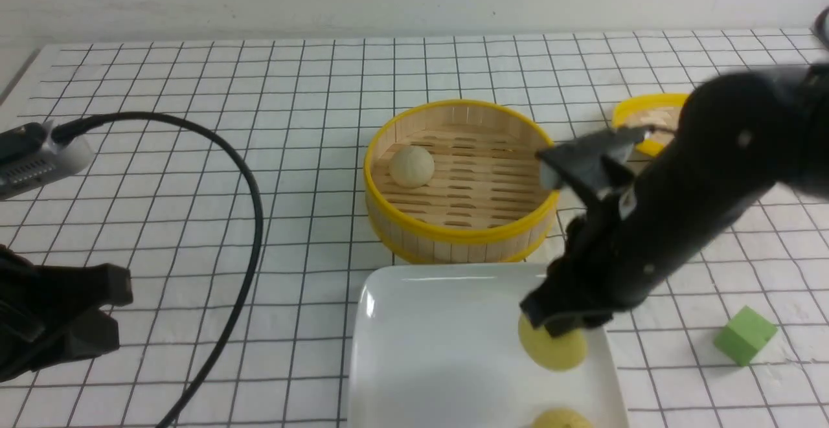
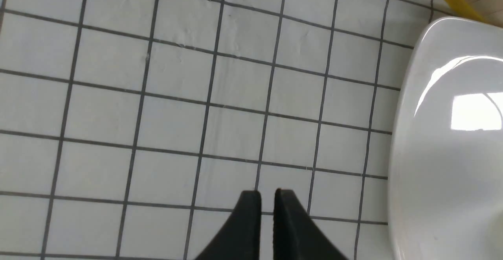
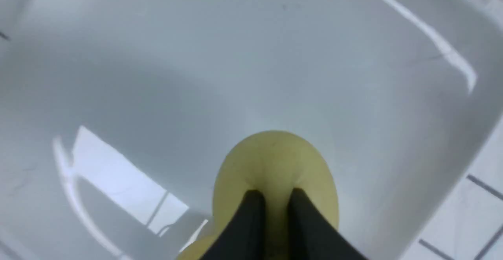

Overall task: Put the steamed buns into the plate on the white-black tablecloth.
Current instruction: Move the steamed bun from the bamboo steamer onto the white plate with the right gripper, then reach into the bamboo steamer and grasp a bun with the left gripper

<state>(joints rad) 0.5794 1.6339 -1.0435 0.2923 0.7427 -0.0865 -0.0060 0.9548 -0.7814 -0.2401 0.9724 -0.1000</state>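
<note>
The white square plate point(image 1: 440, 337) lies at the near middle of the white-black tablecloth point(image 1: 194, 78). My right gripper point(image 1: 560, 324) reaches down into its right side, nearly shut over a pale yellow steamed bun point(image 1: 556, 351). In the right wrist view the fingertips point(image 3: 253, 199) are just over the bun point(image 3: 275, 157) in the plate point(image 3: 235, 55). A second yellow bun point(image 1: 562, 419) lies in the plate at the frame's bottom edge. An off-white bun point(image 1: 412, 166) sits in the bamboo steamer point(image 1: 453, 237). My left gripper point(image 1: 116, 311), point(image 2: 268, 197) is shut and holds nothing, over the cloth left of the plate point(image 2: 432, 173).
The steamer's lid point(image 1: 647, 117) lies behind my right arm. A green cube point(image 1: 745, 335) sits on the cloth right of the plate. A black cable point(image 1: 254, 221) loops across the left side from a grey device point(image 1: 32, 156).
</note>
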